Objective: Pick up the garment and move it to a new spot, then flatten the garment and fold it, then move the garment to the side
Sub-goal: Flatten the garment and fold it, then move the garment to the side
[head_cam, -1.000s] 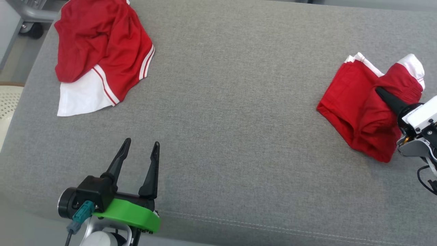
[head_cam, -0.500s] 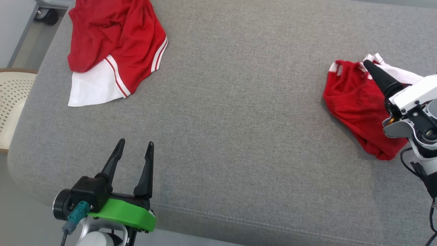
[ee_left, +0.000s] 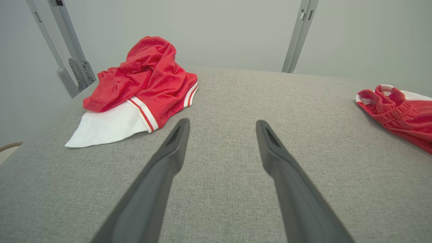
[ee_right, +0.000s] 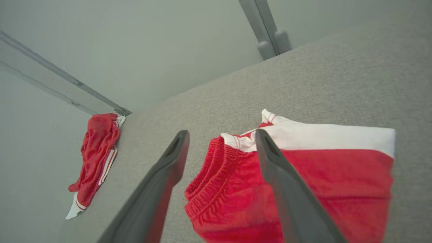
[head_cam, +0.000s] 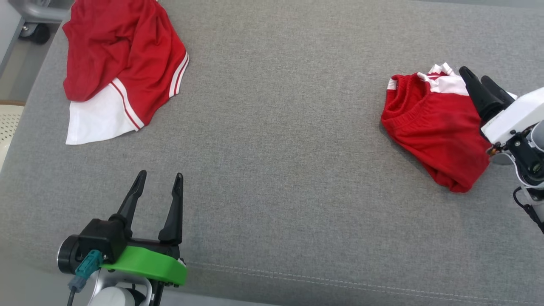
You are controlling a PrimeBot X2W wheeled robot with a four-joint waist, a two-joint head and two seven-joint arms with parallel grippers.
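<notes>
Garment [head_cam: 429, 131], red with a white band and a gathered elastic waist, is lying folded in a compact bundle toward the right side of the grey fabric surface [head_cam: 276, 127]; the right gripper [head_cam: 474, 73] is hanging at the bundle's far right edge, over the white band, with its fingers standing spread apart and gripping nothing; whether the tips are touching the cloth I cannot tell; in the right wrist view one finger is crossing in front of the white band while the other is showing against bare grey fabric just beside the waistband; the left gripper [head_cam: 160, 174] is hovering near the front left of the surface, well apart from the bundle, its fingers likewise spread wide and empty, pointing across the fabric; a second red garment [head_cam: 123, 63] with a white panel and striped trim is lying crumpled at the far left corner, well apart from the folded one; a line of white stitching [head_cam: 340, 282] is running along the surface's near edge; a grey wheeled frame [head_cam: 32, 21] is standing beyond the far left corner.
</notes>
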